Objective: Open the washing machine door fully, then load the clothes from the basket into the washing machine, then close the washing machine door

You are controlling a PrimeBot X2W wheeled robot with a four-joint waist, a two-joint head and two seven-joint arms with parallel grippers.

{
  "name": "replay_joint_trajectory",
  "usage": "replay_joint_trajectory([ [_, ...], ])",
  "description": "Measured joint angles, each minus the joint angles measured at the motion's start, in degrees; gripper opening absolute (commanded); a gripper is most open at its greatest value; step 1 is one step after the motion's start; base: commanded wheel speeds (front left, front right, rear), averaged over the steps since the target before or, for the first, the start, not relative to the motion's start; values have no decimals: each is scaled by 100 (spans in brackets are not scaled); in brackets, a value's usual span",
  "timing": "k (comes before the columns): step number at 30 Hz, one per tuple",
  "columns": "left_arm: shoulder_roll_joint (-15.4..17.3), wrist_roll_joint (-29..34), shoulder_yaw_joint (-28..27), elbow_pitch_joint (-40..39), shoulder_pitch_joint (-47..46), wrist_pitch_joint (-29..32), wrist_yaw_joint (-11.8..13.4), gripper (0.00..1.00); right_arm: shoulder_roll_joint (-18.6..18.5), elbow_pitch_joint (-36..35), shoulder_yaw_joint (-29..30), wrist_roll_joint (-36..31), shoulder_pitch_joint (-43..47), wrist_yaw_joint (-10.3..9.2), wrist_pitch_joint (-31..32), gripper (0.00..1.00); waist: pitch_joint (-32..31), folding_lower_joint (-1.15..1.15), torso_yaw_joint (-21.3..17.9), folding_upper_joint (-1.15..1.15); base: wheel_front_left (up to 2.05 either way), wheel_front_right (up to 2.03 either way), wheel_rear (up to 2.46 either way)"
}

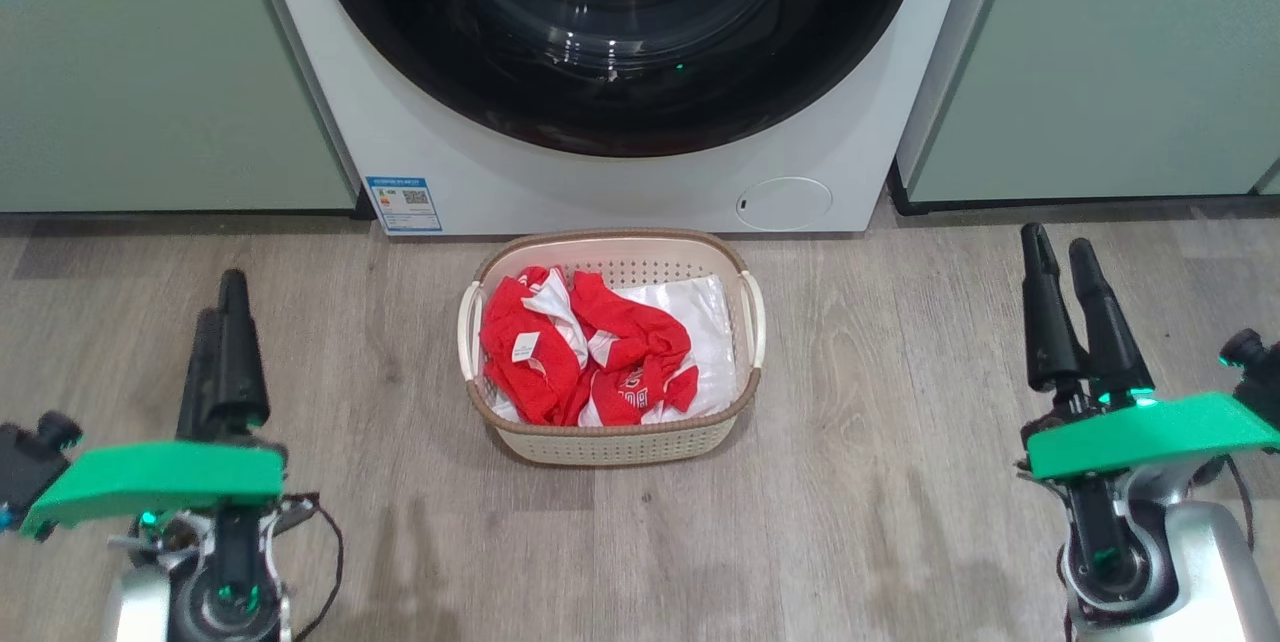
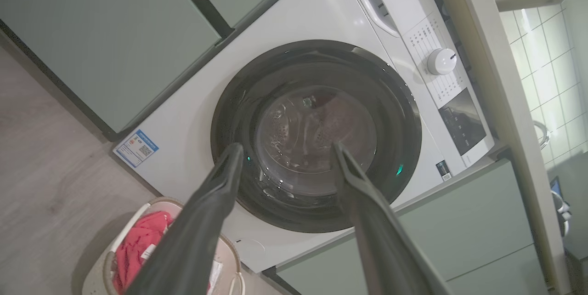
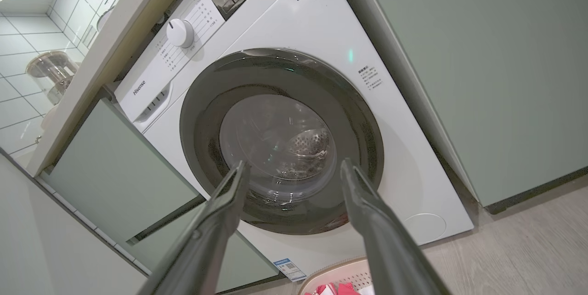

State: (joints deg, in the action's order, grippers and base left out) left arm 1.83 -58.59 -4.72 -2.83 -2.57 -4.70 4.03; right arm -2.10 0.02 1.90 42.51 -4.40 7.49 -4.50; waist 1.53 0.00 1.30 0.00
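The white washing machine (image 1: pixel 600 187) stands straight ahead with its door (image 1: pixel 620 117) shut, black rim flush to the front and glass bowl at the centre. On the floor in front of it sits the cream basket (image 1: pixel 610 238) holding the red and white clothes (image 1: pixel 530 352). My left gripper (image 1: pixel 222 297) hangs open at the lower left, well left of the basket. In the left wrist view its fingers (image 2: pixel 287 147) frame the door (image 2: pixel 404 116). My right gripper (image 1: pixel 1058 244) is open at the lower right; its own view (image 3: pixel 294 164) faces the door (image 3: pixel 202 116). Both hold nothing.
Pale green cabinets (image 1: pixel 150 72) flank the machine on both sides (image 1: pixel 1120 62). Wood-look floor (image 1: pixel 880 522) spreads around the basket. A blue sticker (image 1: pixel 403 203) and a round hatch (image 1: pixel 785 203) mark the machine's lower front. A countertop (image 3: pixel 133 24) runs above it.
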Motion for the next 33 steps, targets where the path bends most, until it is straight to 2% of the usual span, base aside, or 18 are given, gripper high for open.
replay_joint_trajectory([
  [2, 2, 343, 123, -121, -34, -38, 194, 100, 0, -58, -31, -196, -16, 0, -14, 100, 10, 0, -3, 0, 0, 0, 0],
  [3, 2, 343, 123, -121, -34, -38, 194, 100, 0, -58, -31, -196, -16, 0, -14, 100, 10, 0, -3, 0, 0, 0, 0],
  [7, 4, 938, 427, -307, -94, -96, 508, 100, -1, -137, -53, -550, -58, 0, -104, 100, 28, 0, -11, 0, 0, 0, 0],
  [9, 4, 1162, 580, -358, -94, -130, 582, 100, -3, -153, -58, -701, -74, 0, -116, 100, 33, 0, -11, 0, 0, 0, 0],
  [21, 22, 2468, 1259, -501, -92, -304, 625, 100, -7, -162, -127, -1522, -67, 0, -320, 100, 28, 0, -14, 0, 0, 0, 0],
  [25, 26, 2929, 1493, -305, -76, -397, 619, 100, -7, -113, -113, -1804, -8, 0, -386, 100, 6, 0, -14, 0, 0, 0, 0],
  [33, 36, 3405, 1639, 211, -12, -505, 622, 100, -10, 256, -21, -2408, 125, 0, -522, 100, -15, 0, -24, 0, 0, 0, 0],
])
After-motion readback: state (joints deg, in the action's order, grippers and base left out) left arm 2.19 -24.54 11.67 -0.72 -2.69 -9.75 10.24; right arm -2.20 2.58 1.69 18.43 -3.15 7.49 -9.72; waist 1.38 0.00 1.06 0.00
